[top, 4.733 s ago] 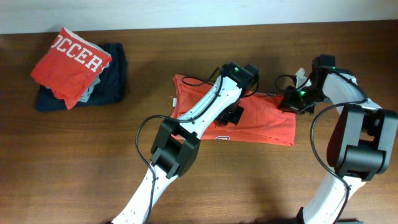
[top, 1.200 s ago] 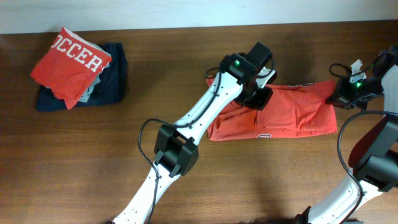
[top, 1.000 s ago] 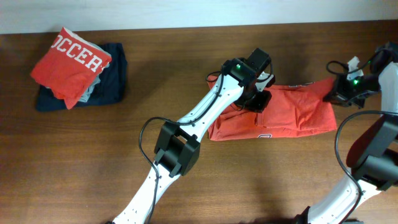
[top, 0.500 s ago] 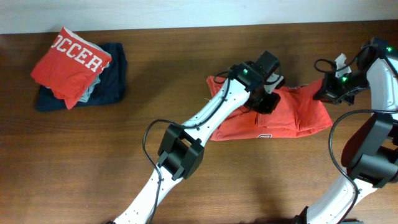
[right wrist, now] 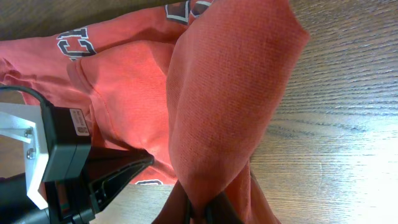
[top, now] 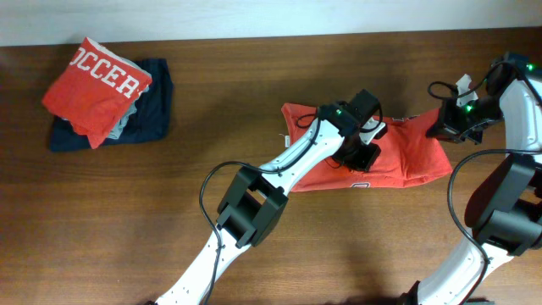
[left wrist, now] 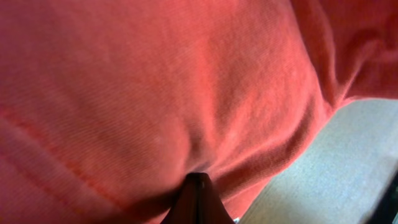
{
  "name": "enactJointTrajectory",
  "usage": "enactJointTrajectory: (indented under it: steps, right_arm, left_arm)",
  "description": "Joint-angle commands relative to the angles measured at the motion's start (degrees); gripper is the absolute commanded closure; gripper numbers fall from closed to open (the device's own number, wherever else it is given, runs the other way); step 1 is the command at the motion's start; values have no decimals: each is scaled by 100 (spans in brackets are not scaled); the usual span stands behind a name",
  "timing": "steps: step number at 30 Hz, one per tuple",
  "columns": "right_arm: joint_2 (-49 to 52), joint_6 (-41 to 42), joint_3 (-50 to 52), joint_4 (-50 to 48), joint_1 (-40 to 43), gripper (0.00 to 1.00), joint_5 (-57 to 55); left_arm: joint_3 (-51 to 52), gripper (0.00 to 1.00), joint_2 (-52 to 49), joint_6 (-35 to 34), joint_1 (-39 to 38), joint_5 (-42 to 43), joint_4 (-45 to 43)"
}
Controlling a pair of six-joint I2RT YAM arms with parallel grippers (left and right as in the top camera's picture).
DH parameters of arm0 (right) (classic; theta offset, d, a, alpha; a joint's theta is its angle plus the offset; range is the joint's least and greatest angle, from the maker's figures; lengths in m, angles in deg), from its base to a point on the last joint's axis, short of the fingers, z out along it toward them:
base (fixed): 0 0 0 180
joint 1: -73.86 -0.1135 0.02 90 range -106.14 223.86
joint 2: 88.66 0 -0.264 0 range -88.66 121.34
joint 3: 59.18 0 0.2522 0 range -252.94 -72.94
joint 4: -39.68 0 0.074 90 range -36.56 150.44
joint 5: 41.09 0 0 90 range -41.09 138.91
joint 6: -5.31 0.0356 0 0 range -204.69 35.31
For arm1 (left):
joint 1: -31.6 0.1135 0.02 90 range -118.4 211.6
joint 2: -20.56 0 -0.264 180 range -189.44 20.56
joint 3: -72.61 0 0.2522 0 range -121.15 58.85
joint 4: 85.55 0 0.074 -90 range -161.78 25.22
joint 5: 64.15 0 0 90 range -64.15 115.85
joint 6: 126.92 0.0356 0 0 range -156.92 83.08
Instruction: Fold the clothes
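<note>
- Left jaws clenched on a pinch of coral T-shirt (top: pixel 406 157), soft and light, draping around them.
- Between both jaws it sags on the tabletop (top: pixel 254 102).
- Right jaws clamp its bunched edge; I'd hold hems.

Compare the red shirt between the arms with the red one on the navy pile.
The held shirt is stretched long; the piled shirt is folded compact. The left pincer and right pincer pinch the held shirt; the piled shirt lies untouched on the navy garment. Both are red; the held shirt's lettering is dark with white outlines, the piled one's white.
</note>
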Motion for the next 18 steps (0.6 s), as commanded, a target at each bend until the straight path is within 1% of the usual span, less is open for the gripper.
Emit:
enactJointTrajectory:
  steps: [1, 4, 5, 11, 18]
  right_arm:
    - [-46, -15, -133, 26, -35, 96, 116]
    - [-46, -17, -133, 26, -35, 96, 116]
    - [-46, -17, -133, 26, -35, 96, 114]
    - [-46, -17, -133, 42, -35, 96, 114]
    - [-46, -17, -133, 50, -35, 96, 114]
  left_arm:
    - [280, 99, 103, 114, 7, 214, -120]
    - [111, 99, 131, 114, 42, 487, -116]
    - [-127, 100, 205, 111, 72, 660, -87]
    - [-708, 99, 319, 114, 116, 544, 0]
    - [-616, 100, 256, 116, 85, -192, -37]
